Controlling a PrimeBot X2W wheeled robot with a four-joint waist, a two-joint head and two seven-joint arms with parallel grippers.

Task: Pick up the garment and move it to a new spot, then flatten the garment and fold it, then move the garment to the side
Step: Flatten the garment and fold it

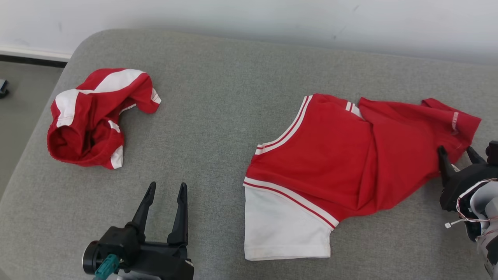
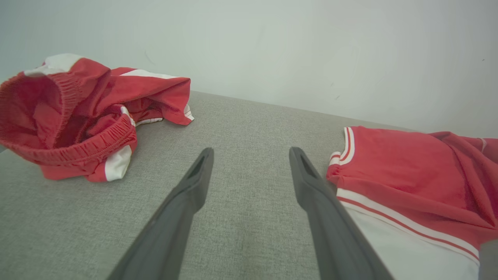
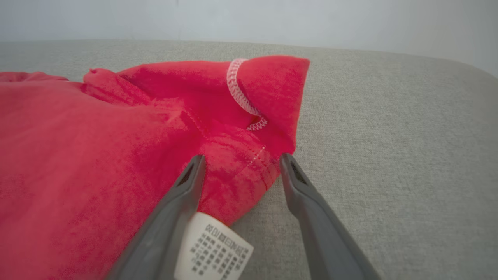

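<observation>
Holding the left pincer (image 1: 167, 186) at lower left, fingers apart, over bare cushion (image 1: 218, 97), gripping nothing. Holding the right pincer (image 1: 455, 149) at the right edge, fingers likewise apart, straddling a hem corner of the shirt (image 1: 330, 163): one finger lying over red cloth beside a white label (image 3: 214, 249), the other over cushion just beside the hem, clamping nothing. Looking at the shirt lying centre right, red, its white panel toward the bottom, its body rumpling toward the right. Farther off, upper left, seeing red-and-white shorts (image 1: 89, 116) bunching in a heap, well apart from the shirt. Beyond, facing a pale wall (image 1: 272, 19).
</observation>
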